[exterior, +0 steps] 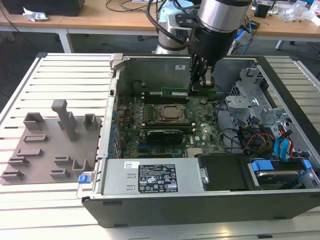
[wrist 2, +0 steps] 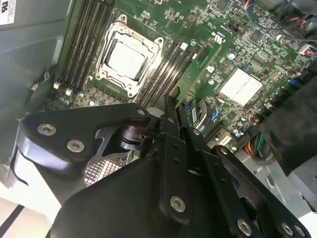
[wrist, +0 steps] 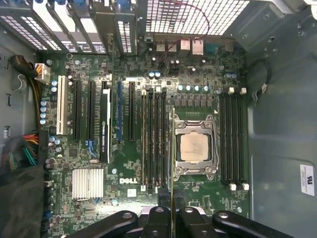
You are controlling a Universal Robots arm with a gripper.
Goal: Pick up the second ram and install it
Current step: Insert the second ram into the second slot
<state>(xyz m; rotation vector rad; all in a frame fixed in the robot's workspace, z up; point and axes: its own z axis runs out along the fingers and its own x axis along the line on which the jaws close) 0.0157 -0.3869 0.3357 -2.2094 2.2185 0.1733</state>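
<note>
second ram (wrist 2: 198,74) held edge-on in gripper (wrist 2: 173,116), above memory slots (wrist: 154,141)

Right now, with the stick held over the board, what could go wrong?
The fingers grip the second ram edge-on beside the CPU socket. If it sits tilted or off the memory slots, pressing could jam it or stress the motherboard. A slip could drop it onto the open socket.

Second ram (wrist 2: 198,74) clamped between jaws, above motherboard (wrist 2: 237,54)
</note>
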